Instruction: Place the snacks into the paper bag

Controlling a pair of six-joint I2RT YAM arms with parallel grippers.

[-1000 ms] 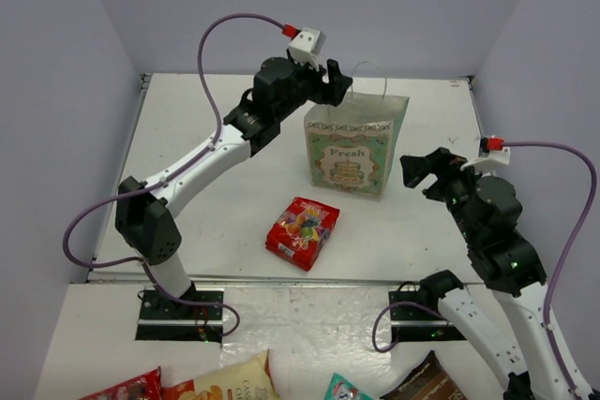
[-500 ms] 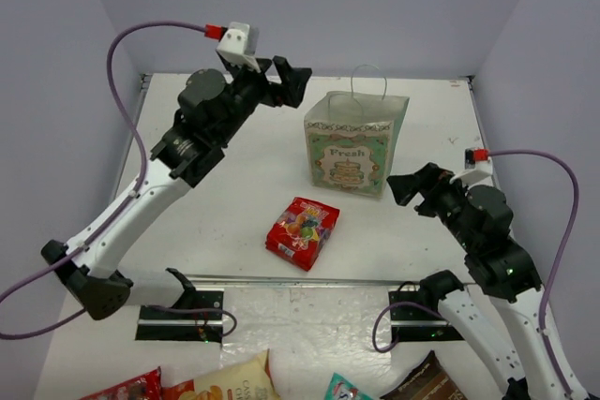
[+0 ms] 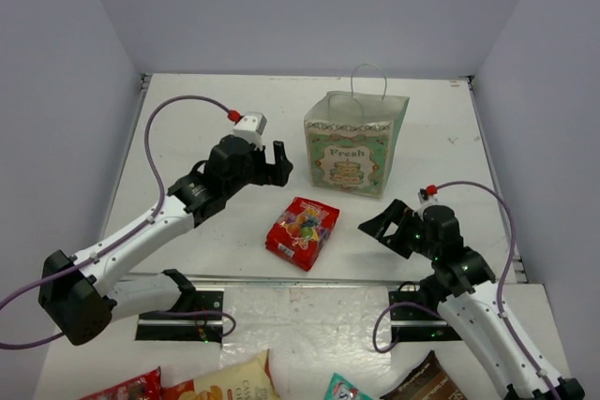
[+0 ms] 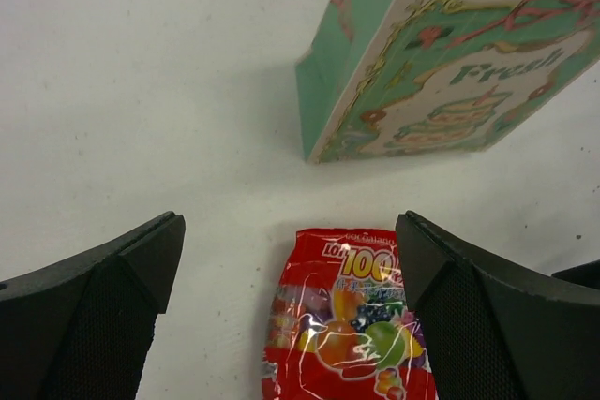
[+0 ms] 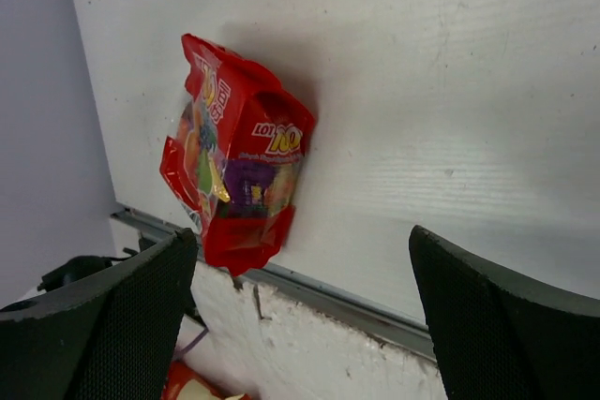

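Top view. Paper bag point(image 3: 356, 142) stood upright on the white table point(image 3: 431, 138), toward the back and right of center. Its "Fresh" panel faced the arms and a thin loop handle stood up. Its inside could not be seen.

1 red candy bag point(image 3: 303, 231) lay flat on the table in front of the paper bag and apart from it, near the metal rail point(image 3: 309, 280) at the table's near edge. Nothing held it.

Left gripper point(image 3: 278, 164) hung low over the table, left of the paper bag and behind-left of the red candy bag. Its jaws were spread wide with nothing between them. In the left wrist view, its 2 fingers point(image 4: 103, 297) framed the top end of the candy bag, with the paper bag's lower corner beyond. No contact was seen.

Right gripper point(image 3: 382, 228) sat low just right of the red candy bag, jaws also wide apart and empty. In the right wrist view, the candy bag lay ahead between the 2 fingers, clear of both, its lower end near the rail.

Off the table, by the arm bases, lay a yellow-orange chip bag point(image 3: 230, 379), a red packet point(image 3: 127, 389), a teal packet point(image 3: 349, 389) and a dark brown pouch point(image 3: 427, 383).
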